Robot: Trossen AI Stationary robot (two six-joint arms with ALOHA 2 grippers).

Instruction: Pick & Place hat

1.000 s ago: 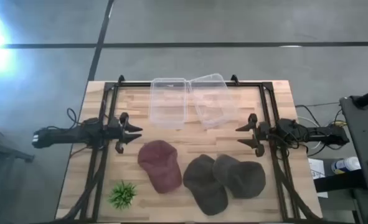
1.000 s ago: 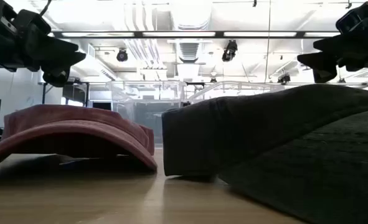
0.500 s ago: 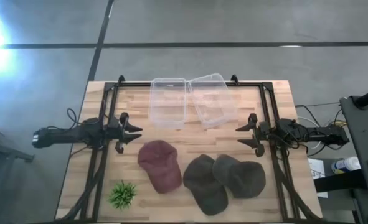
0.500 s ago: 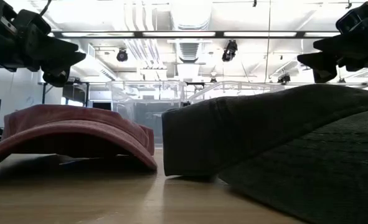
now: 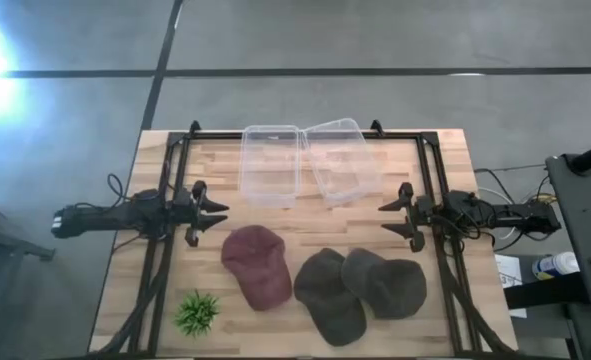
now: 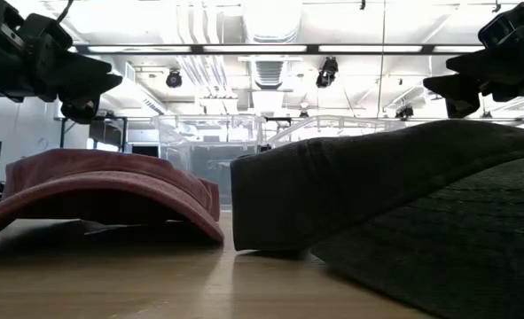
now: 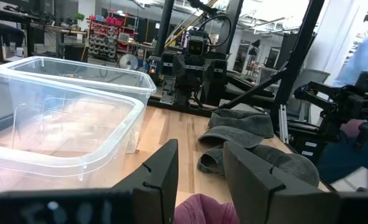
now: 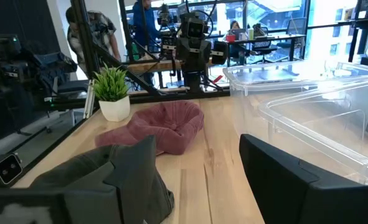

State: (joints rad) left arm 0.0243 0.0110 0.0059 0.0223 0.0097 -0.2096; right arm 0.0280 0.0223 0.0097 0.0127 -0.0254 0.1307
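My matt dark grippers flank soft cloth caps (image 5: 258, 266), two glossy clear plastic bins (image 5: 270, 163), and pale smooth wood tabletop (image 5: 430, 320).

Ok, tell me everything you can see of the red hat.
The red hat is a maroon cloth cap, soft and a bit crumpled, lying crown up on the wooden table, brim toward the front edge. It sits left of the two dark hats, apart from them or barely so, with the small plant to its front left. Neither gripper touches it; the left gripper hangs open nearby.
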